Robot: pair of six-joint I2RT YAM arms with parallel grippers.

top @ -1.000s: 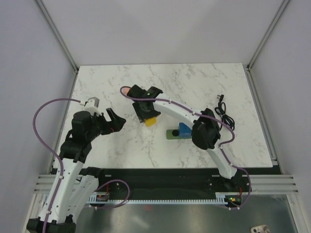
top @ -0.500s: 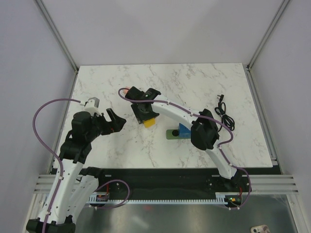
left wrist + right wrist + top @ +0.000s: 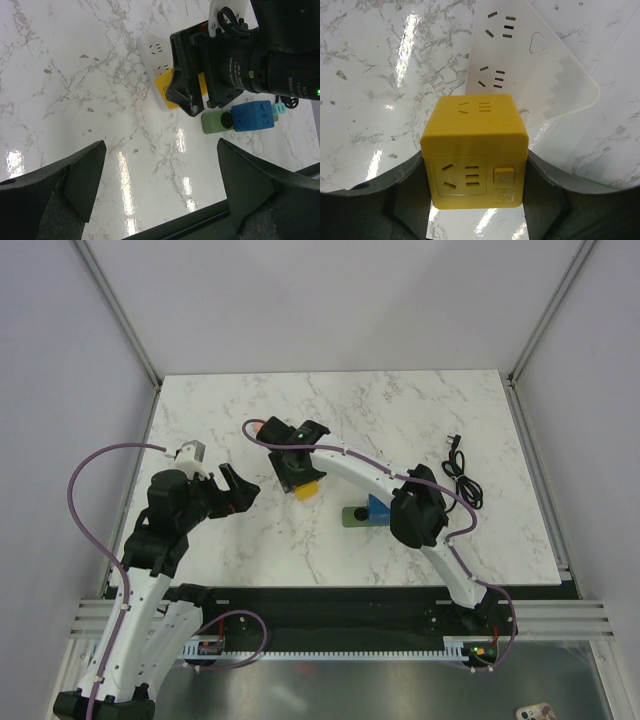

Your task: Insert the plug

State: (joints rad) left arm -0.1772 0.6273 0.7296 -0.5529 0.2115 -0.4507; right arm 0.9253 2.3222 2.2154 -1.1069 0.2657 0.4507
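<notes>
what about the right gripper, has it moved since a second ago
Yes, slightly: in the top view the right gripper, clamped on the yellow block, has drifted left, away from the blue plug, which has not moved.

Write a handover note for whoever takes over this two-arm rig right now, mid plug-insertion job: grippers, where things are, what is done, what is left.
Grippers: the left gripper is open and empty, over bare marble on the left. The right gripper is shut on the yellow block, at the end of the white power strip.
Things: the blue plug is unheld, against the green power strip beside the right arm's elbow.
Done: whether the blue plug is pushed home cannot be told.
Left: probably to release the yellow block, then check and seat the blue plug.
</notes>
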